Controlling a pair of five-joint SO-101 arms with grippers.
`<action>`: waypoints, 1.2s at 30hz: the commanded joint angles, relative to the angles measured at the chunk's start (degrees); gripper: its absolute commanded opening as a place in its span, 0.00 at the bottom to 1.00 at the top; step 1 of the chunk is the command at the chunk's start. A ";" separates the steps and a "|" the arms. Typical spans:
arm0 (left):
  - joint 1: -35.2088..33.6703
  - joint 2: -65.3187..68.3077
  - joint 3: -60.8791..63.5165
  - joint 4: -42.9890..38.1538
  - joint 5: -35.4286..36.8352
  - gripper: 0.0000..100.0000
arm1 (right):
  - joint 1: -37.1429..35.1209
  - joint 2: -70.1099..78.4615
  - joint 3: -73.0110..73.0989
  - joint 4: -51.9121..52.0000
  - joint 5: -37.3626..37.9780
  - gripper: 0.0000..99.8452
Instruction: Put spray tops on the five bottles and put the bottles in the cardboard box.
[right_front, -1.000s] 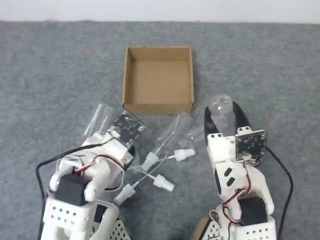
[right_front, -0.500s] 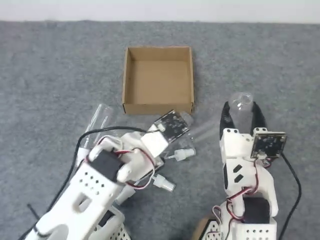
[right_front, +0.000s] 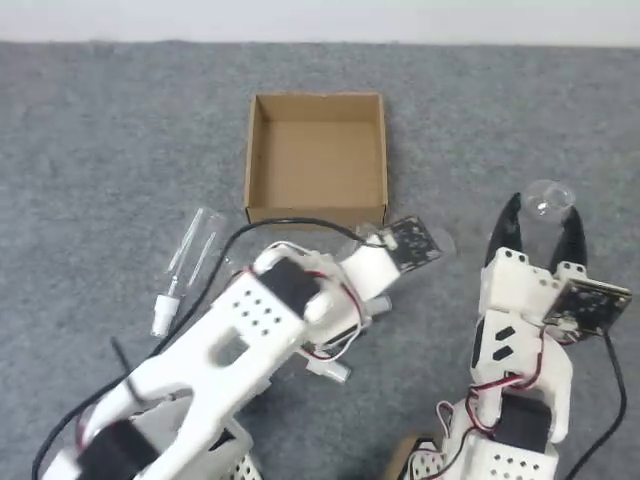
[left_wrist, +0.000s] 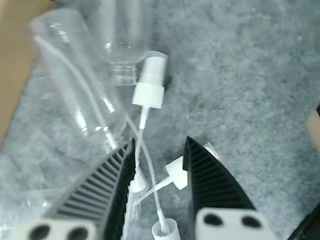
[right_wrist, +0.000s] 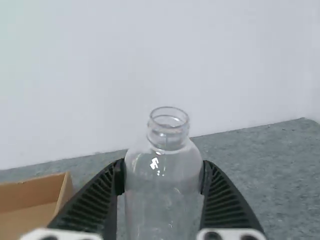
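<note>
Right pincer around upright open-necked bottle

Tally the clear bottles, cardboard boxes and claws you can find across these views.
Clear bottles: 4 (one in the right claw, one lying apart, two by the left claw)
Cardboard boxes: 1
Claws: 2
Total: 7

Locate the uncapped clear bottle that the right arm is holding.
The uncapped bottle is gripped neck up in the right end effector. In the high view it sits to the right of the cardboard box, apart from it.
</note>
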 joint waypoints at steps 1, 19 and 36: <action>1.76 6.24 -6.73 -1.49 0.53 0.14 | 2.33 -1.19 -1.41 -2.59 -1.67 0.07; 1.76 26.11 -20.53 -1.23 0.09 0.14 | 4.09 -1.19 -1.41 -2.59 -1.76 0.07; 1.41 37.36 -26.51 -0.97 -0.97 0.14 | 3.82 -1.19 -1.41 -2.59 -1.76 0.07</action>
